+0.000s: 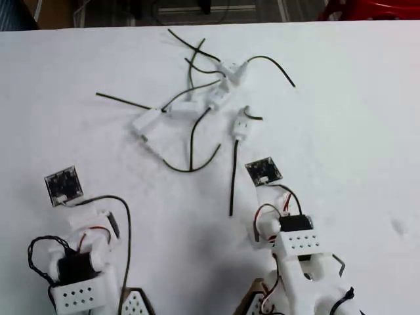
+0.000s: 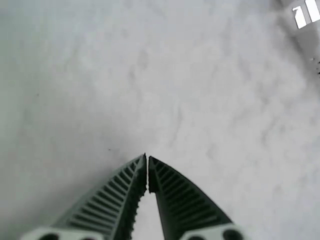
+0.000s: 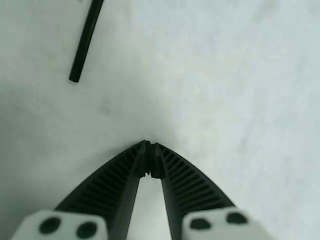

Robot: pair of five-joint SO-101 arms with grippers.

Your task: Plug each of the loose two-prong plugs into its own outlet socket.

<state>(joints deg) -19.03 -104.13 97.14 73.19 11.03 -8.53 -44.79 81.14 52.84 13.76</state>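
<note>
The left pincer [image 2: 147,158] and right pincer [image 3: 148,145] are each pressed together, empty. The plugs and sockets [image 1: 220,95] lie mid-worktop [image 1: 354,144], well apart from both, among crossed cords [image 1: 192,141]. Lifting one likely drags its neighbours, and the pale housings invite a misjudged grip.

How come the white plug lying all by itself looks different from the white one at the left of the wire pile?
The lone plug lies apart from the pile; the left plug sits at its edge among crossing wires. The lone plug points toward the right arm, the left plug lies slanted. The lone plug's black cable runs almost straight; wires by the left plug curl. Both are white and rest on the table.
</note>
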